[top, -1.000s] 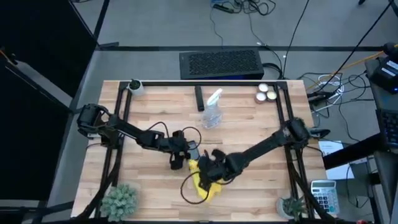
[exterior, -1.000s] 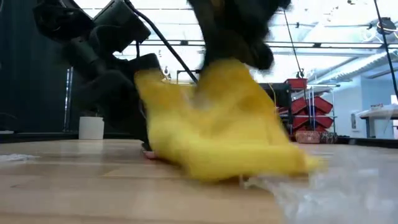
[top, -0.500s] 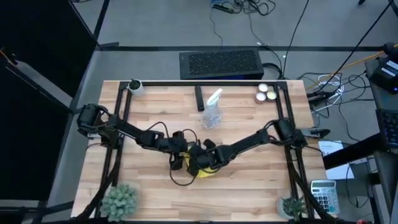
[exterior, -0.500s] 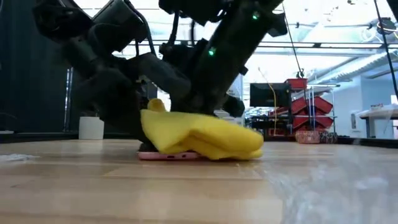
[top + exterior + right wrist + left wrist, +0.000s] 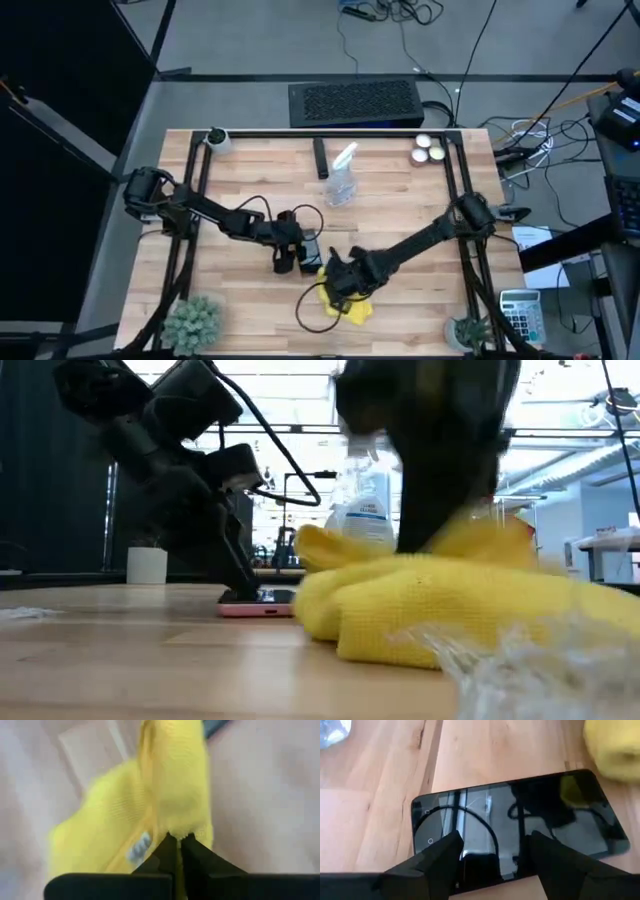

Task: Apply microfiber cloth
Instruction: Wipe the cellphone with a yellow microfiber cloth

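The right claw [image 5: 343, 292] has dragged the microfiber cloth [image 5: 345, 303] off the phone [image 5: 262, 598] toward the surface's near edge, leaving the screen uncovered.

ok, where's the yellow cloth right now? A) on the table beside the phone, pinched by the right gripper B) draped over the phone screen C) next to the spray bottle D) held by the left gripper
A: the microfiber cloth lies bunched on the table, clear of the phone, and the right gripper is shut on its edge; the left gripper is on the phone.
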Tool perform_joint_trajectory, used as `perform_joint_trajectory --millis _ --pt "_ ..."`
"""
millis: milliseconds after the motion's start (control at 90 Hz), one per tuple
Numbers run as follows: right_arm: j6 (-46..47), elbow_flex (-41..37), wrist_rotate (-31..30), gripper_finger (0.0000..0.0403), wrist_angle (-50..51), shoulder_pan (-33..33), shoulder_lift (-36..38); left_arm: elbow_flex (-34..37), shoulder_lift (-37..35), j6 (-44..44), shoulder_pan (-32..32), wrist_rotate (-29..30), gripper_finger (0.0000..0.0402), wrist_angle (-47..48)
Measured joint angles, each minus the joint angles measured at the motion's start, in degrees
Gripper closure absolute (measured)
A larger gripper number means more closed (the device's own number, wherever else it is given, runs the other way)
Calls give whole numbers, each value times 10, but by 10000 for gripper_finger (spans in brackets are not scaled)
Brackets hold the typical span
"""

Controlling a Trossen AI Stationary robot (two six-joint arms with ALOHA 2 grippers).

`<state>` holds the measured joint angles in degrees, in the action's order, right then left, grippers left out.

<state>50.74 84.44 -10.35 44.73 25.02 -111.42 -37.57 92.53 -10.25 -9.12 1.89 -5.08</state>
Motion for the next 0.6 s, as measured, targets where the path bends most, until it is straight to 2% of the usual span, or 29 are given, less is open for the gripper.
perform_joint_trajectory --millis 211,311,489,600 --pt "27 -1 -96 396 142 5 90 -17 -123 13 -15 -4 175 117" --pt "28 1 -116 378 185 -11 115 -17 -178 13 -15 8 175 165" --pt "39 0 -114 306 247 -61 123 -18 -234 1 -15 21 175 232" --pt "-14 0 -77 249 240 -86 122 -18 -240 -8 -18 28 175 257"
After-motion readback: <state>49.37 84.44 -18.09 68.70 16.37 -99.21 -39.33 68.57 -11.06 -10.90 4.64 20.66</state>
